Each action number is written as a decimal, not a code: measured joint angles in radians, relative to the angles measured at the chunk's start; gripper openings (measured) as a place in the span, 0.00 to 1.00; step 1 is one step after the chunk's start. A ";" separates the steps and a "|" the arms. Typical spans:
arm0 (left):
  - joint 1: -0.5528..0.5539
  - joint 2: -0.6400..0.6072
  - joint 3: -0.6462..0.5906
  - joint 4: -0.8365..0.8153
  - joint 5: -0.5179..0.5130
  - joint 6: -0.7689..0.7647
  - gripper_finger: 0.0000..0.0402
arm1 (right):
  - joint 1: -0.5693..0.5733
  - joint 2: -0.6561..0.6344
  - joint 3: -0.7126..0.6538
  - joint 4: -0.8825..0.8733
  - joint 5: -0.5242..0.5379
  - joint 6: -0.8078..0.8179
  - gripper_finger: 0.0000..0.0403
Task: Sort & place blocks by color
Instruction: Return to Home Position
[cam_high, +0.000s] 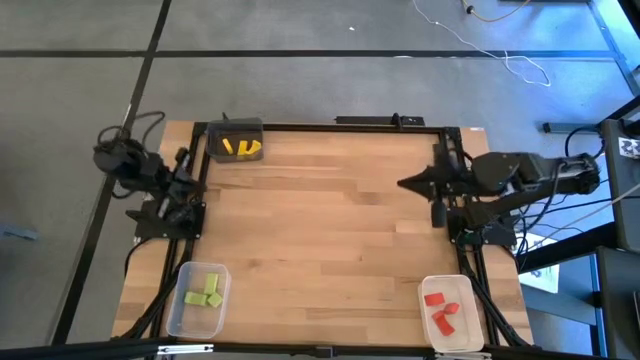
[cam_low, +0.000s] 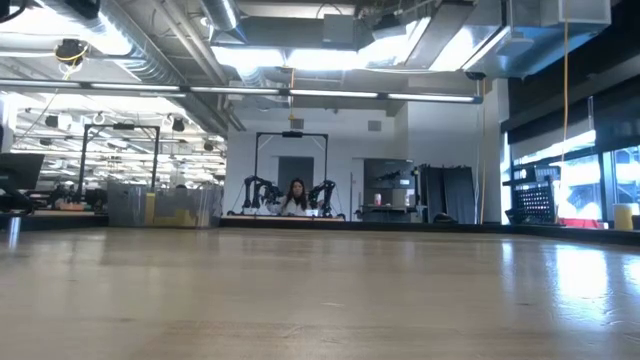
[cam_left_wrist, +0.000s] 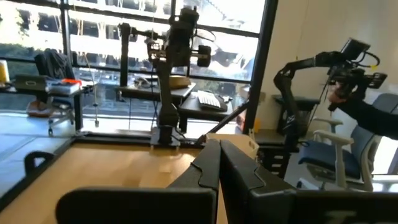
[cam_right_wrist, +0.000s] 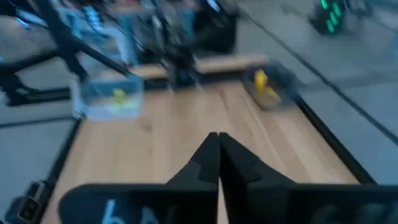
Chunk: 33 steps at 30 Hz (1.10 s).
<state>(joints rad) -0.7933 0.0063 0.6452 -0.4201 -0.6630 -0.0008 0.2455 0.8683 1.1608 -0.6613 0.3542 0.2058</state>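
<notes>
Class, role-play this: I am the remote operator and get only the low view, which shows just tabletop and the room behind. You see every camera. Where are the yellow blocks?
Observer: The yellow blocks lie in the black bin, at the table corner on the left arm's side, at the top of the high view.
Operator: And the green ones?
Observer: The green blocks sit in the clear bin, also on the left arm's side but at the bottom corner of the high view.
Operator: The red?
Observer: The red blocks are in the white bin, at the bottom corner on the right arm's side.
</notes>
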 joint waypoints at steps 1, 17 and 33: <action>0.000 0.000 -0.026 0.025 0.000 -0.008 0.00 | 0.000 -0.017 -0.048 0.075 -0.025 -0.027 0.00; 0.067 0.000 -0.455 0.569 0.050 0.004 0.00 | -0.063 -0.066 -0.534 0.766 -0.313 -0.082 0.00; 0.282 0.000 -0.638 0.713 0.194 -0.054 0.00 | -0.146 -0.322 -0.820 0.926 -0.378 -0.010 0.00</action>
<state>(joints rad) -0.5110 0.0063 0.0074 0.2932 -0.4688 -0.0551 0.0990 0.5465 0.3404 0.2645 -0.0242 0.1959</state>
